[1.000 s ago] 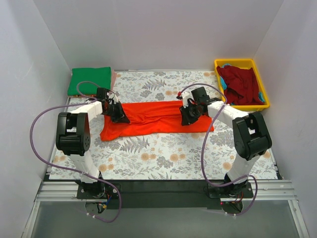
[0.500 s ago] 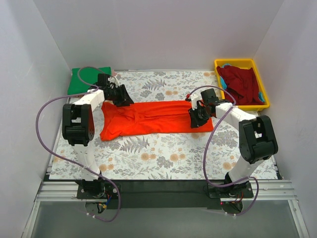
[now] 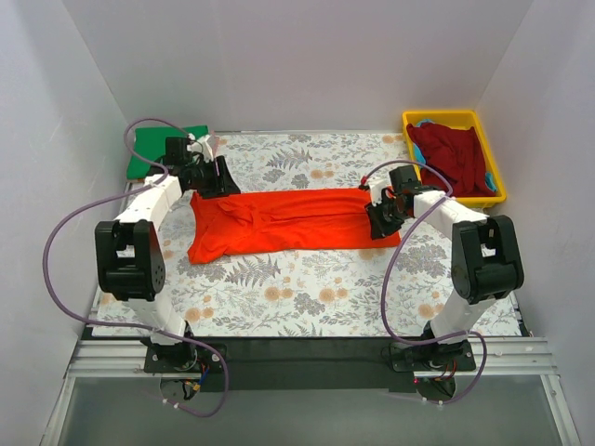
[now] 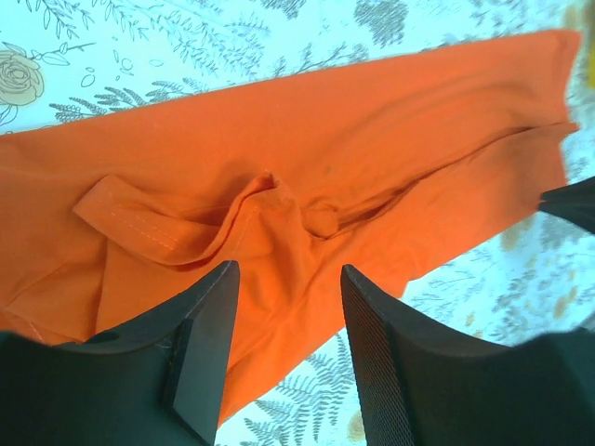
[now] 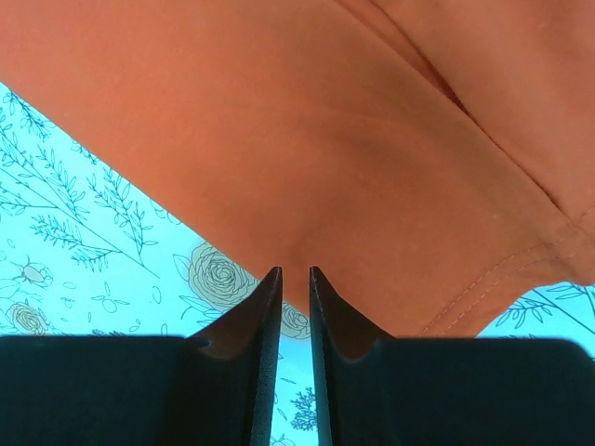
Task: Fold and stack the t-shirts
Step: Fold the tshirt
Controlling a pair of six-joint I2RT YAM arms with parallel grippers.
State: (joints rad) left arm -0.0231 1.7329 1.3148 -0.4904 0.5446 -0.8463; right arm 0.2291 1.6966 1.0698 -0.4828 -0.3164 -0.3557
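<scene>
The left gripper [image 4: 288, 271] hovers spread above the orange-red t-shirt [image 3: 288, 218]; the right gripper [image 5: 295, 274] hovers nearly closed above its hem. I'd smooth that bunching before folding.

Bright, even light, faint shadows; close dark fingers [image 5: 244, 372] slightly blurred.

1. Robotics lab, a boxed test cell.
2. Plain white walls [image 3: 307, 65] close the desk [image 3: 307, 297] in on the left, right and far sides.
3. The left arm [image 3: 139, 251] and right arm [image 3: 474, 260], white with black joints, stand on a slotted aluminium rail [image 3: 307, 358] at the near edge.
4. Each arm ends in a black two-finger tool: left gripper [image 3: 218, 181], right gripper [image 3: 381, 219].
5. Purple cables [image 3: 56, 260] loop loose and exposed from the bases up along the arms.
6. A floral printed sheet covers the desk, and a yellow tray [image 3: 465, 200] sits at its far right corner.
</scene>
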